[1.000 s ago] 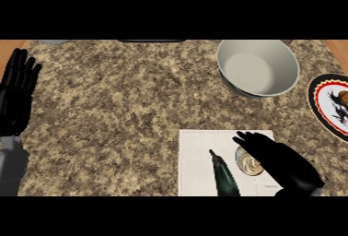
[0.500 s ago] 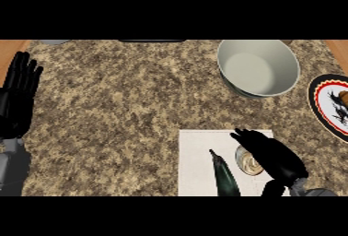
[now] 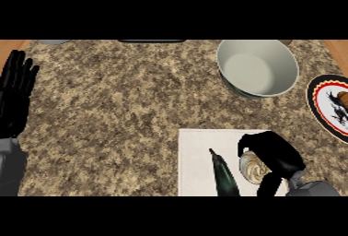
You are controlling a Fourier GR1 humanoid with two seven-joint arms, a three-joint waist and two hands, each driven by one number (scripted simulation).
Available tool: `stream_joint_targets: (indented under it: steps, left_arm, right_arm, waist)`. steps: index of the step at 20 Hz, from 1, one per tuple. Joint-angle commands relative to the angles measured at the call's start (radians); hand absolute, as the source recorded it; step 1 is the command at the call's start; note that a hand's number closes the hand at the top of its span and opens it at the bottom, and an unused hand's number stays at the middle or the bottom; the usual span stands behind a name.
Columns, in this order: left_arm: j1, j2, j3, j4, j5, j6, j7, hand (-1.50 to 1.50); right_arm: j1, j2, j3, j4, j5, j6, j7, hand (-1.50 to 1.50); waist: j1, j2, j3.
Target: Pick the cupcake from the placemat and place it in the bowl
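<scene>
Right hand (image 3: 275, 154) nearer now, curled around cupcake (image 3: 253, 168)

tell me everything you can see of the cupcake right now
The cupcake is small and round from above, its pale cream top marked with a tan swirl like frosting. It appears to rest upright on the white placemat, toward its right side. The right hand curls round it, fingers arching over its far edge, hiding its right part and any wrapper. A slender dark green object lies just to its left, not touching.
</scene>
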Motion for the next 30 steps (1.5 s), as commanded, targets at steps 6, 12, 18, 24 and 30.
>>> stream_joint_targets:
  steps: [6,12,18,24,30]
  left_arm:
    - [0.034,-0.024,0.003,-0.012,-0.012,0.007,-0.018,0.0]
    - [0.012,-0.016,0.014,-0.005,0.003,-0.001,-0.009,0.0]
    - [0.006,-0.057,-0.026,0.013,-0.026,0.006,-0.051,0.0]
    - [-0.034,-0.044,-0.01,0.065,-0.033,0.011,-0.044,0.0]
    - [-0.006,-0.03,-0.003,-0.007,-0.028,0.01,-0.009,0.0]
  right_arm:
    - [0.043,-0.222,-0.353,0.147,-0.084,-0.047,-0.101,1.5]
    - [0.013,-0.474,-0.659,0.462,-0.163,-0.046,-0.172,1.5]
    - [-0.113,-0.631,-0.76,0.77,-0.142,-0.179,-0.319,1.5]
    - [-0.217,-0.747,-0.821,0.861,-0.227,-0.099,-0.481,1.5]
    - [-0.294,-0.806,-0.886,0.844,-0.324,-0.042,-0.59,1.5]
  waist:
    - [-0.014,0.004,0.008]
    - [-0.007,0.014,0.011]
    - [0.026,0.015,0.009]
    - [0.009,0.008,0.006]
    - [0.009,0.005,0.005]
